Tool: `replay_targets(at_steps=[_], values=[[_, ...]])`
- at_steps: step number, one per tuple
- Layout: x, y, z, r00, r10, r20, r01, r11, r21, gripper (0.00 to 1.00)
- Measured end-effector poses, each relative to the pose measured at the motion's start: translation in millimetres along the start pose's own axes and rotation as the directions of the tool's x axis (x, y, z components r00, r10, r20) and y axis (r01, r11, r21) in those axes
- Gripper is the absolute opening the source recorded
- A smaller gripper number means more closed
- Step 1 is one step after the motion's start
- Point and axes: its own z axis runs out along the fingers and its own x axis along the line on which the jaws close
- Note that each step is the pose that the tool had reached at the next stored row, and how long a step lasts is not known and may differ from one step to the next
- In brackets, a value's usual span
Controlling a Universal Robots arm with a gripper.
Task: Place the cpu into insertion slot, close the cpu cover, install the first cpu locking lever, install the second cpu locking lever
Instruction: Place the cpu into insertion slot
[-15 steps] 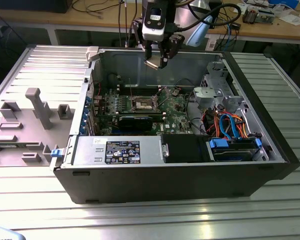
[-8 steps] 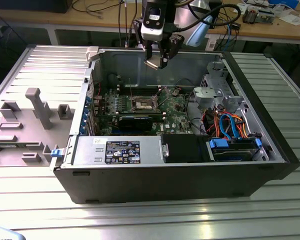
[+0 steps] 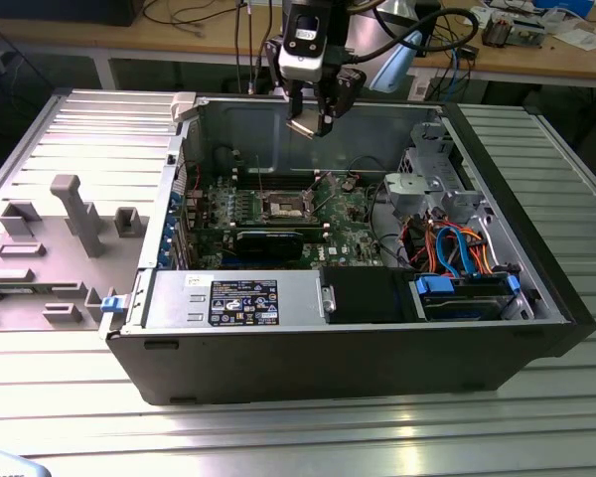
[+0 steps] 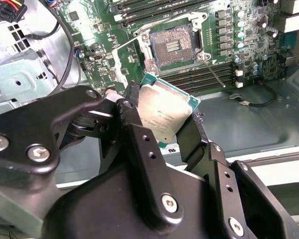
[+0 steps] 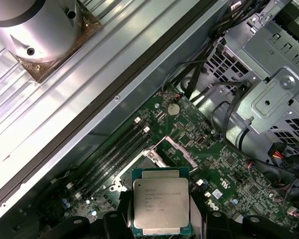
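Note:
My gripper hangs above the open computer case, shut on the cpu, a flat square chip with a dull silver top and a green rim. In both wrist views the black fingers clamp two opposite edges of the cpu, which is tilted. The insertion slot lies well below on the green board, its dark centre exposed inside a silver rim. From the exterior view, the insertion slot sits lower and slightly to the left of the gripper. A thin wire lever sticks out beside the socket. The cpu hides part of the insertion slot.
Long memory slots flank the socket. A silver drive cage and bundled cables fill the case's right side in the exterior view. A black card and power supply lie nearer the front. Grey fixtures stand on the table at left.

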Motion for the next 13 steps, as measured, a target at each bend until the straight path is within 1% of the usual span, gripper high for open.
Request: replay_targets(at_steps=[13], values=[[0.0,0.0,0.0,0.9998,0.018,0.0017,-0.018,0.9998,-0.0003,0.55]])
